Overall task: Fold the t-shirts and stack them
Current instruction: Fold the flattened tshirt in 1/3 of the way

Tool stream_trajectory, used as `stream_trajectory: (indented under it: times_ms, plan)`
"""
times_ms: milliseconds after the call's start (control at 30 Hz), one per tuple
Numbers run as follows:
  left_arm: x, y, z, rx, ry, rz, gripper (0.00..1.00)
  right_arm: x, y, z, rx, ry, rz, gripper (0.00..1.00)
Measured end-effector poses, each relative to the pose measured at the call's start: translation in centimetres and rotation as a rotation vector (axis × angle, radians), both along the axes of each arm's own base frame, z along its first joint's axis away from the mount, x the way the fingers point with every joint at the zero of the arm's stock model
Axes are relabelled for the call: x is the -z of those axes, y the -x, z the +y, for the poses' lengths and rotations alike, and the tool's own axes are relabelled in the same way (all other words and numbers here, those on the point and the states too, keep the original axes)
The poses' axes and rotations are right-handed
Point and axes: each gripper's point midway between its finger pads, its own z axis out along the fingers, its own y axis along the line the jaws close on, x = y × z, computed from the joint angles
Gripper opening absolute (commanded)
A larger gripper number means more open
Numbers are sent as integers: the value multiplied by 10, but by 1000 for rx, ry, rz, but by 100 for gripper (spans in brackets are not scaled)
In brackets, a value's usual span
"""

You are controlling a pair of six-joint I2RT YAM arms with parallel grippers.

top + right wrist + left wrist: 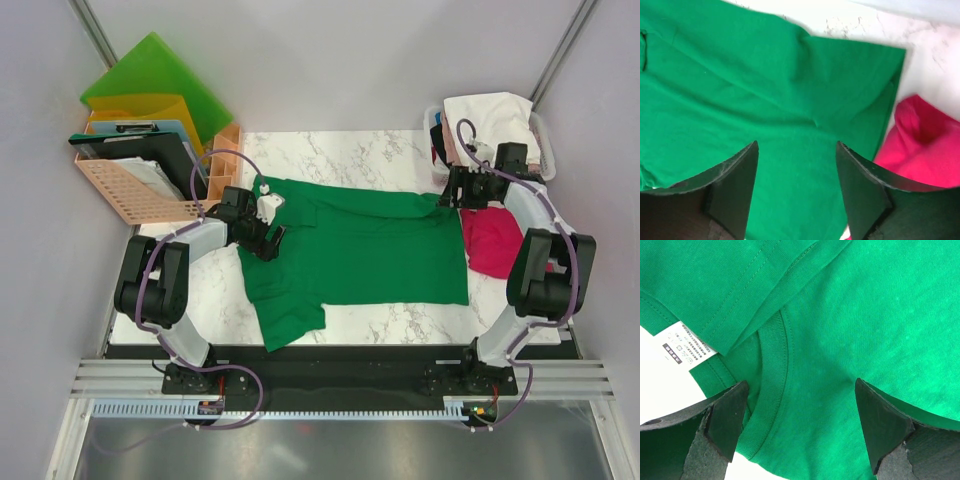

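Note:
A deep green t-shirt (365, 250) lies spread over the marble table, one sleeve hanging toward the near edge. My left gripper (266, 238) stands open over its collar end. In the left wrist view the ribbed collar (771, 385) and a white label (687, 345) show, with the left gripper (800, 385) holding nothing. My right gripper (450, 193) hovers open above the shirt's far right corner, and in its wrist view the right gripper (797, 145) has green cloth (765, 100) below it. A magenta-red t-shirt (490, 245) (925, 140) lies bunched just right of the green one.
A peach rack (135, 190) with folders and a green sheet (160, 80) stands at the back left. A white basket (543, 135) holding white cloth (490, 112) sits at the back right. Bare marble (350, 150) shows behind the shirt.

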Motion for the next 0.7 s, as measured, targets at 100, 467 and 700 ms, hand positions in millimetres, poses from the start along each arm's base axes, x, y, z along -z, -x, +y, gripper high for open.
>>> stream_trajectory:
  times_ms: [100,467,700]
  plan:
    - [0,0,0,0,0,-1,94,-12,13,-5,18,5,-26,68]
    - [0,-1,0,0,0,-2,94,-6,48,-11,35,-15,-7,58]
    - [0,-1,0,0,0,-2,95,41,47,-7,17,-60,111,56]
